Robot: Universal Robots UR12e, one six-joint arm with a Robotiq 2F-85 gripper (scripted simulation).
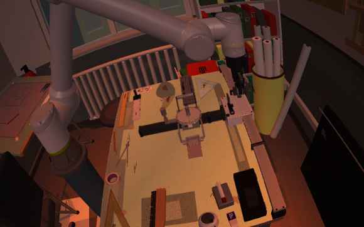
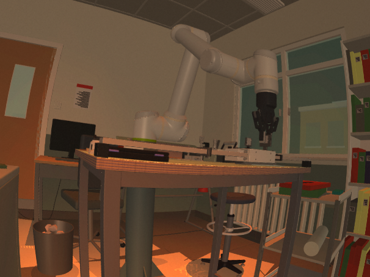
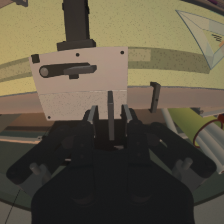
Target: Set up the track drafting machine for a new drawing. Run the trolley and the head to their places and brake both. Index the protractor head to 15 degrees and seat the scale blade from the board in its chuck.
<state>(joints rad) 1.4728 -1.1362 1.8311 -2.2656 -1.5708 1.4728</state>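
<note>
The white trolley (image 1: 237, 110) (image 3: 80, 81) sits on the long rail (image 1: 260, 147) along the board's right edge. A dark brake lever (image 3: 68, 70) lies flat on its top. A thin upright tab (image 3: 110, 115) stands at the trolley's rail-side edge. The black cross arm (image 1: 175, 124) runs left from the trolley and carries the round protractor head (image 1: 188, 116). The scale blade (image 1: 135, 109) lies near the board's left side. My gripper (image 1: 237, 89) (image 2: 265, 138) (image 3: 110, 114) hangs over the trolley's far edge with the tab between its fingers. It is part-open and grips nothing.
A yellow bin (image 1: 268, 97) of paper rolls stands right of the rail, close to my wrist. A clear set square (image 1: 204, 87) lies on the board behind the head. A black case (image 1: 250, 194), a brush (image 1: 158, 207) and compasses (image 1: 125, 150) lie toward the near end.
</note>
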